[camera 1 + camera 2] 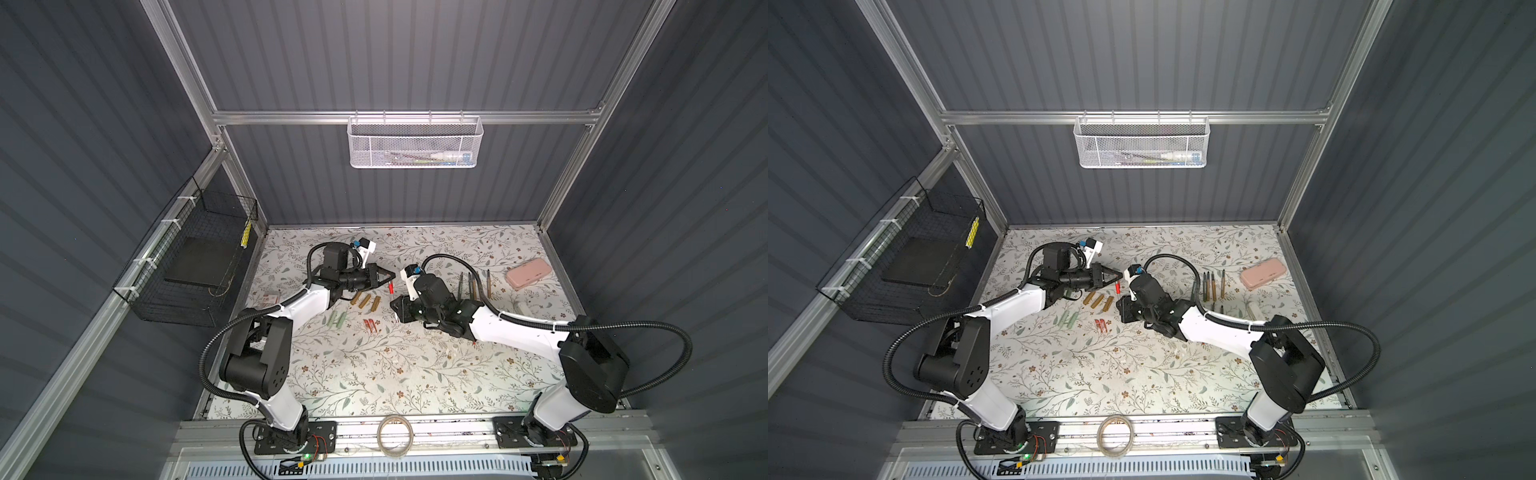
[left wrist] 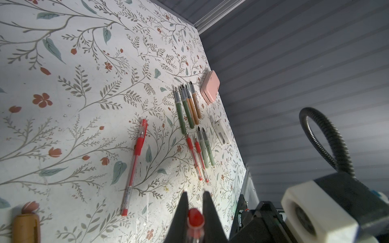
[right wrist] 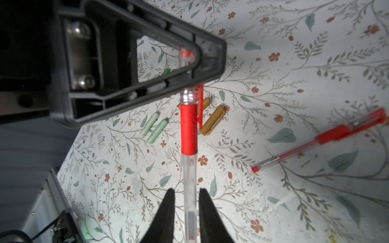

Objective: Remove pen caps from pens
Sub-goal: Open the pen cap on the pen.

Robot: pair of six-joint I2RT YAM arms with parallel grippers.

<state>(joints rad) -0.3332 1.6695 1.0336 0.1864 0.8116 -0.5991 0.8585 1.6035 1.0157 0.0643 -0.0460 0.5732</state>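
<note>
My left gripper (image 2: 195,193) is clamped on the red cap (image 2: 195,217) of a pen (image 3: 189,130), which hangs above the mat (image 3: 273,63) between both grippers. My right gripper (image 3: 186,190) is released, jaws either side of the pen, not touching.

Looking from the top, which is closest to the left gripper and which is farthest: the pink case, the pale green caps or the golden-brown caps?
From the left gripper, in a top view:
1. golden-brown caps, on the table close beside it.
2. pale green caps, further out, by the left arm.
3. pink case, far off on the right side.
</note>
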